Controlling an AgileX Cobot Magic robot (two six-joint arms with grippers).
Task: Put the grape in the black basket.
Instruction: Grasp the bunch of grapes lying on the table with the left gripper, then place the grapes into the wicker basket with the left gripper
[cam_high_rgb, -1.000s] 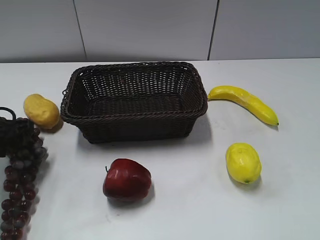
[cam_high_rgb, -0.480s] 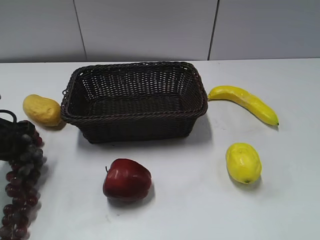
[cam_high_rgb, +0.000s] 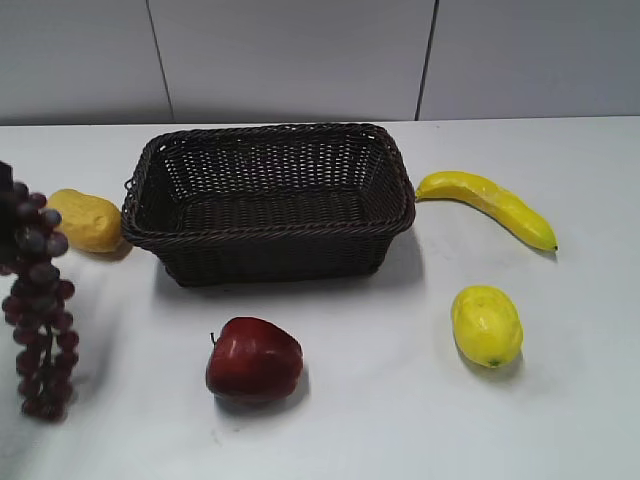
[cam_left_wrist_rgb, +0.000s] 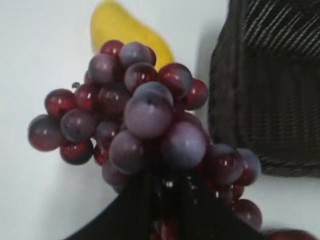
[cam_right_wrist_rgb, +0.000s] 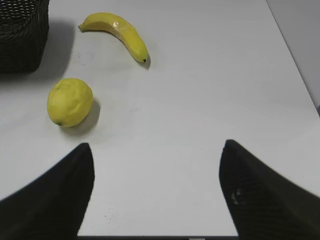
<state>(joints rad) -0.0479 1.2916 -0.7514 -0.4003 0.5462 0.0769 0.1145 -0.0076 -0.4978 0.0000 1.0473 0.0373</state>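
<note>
The grape (cam_high_rgb: 40, 300), round glossy beads, hangs beside woven black basket (cam_high_rgb: 268, 203).

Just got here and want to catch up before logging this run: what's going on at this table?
The left tool holds the grape bunch lifted at the table's left edge, hanging beside a yellow potato-like fruit. The black basket holds nothing that can be seen. The right tool hovers open over bare table, near the lemon and banana. The apple sits in front of the basket.
</note>
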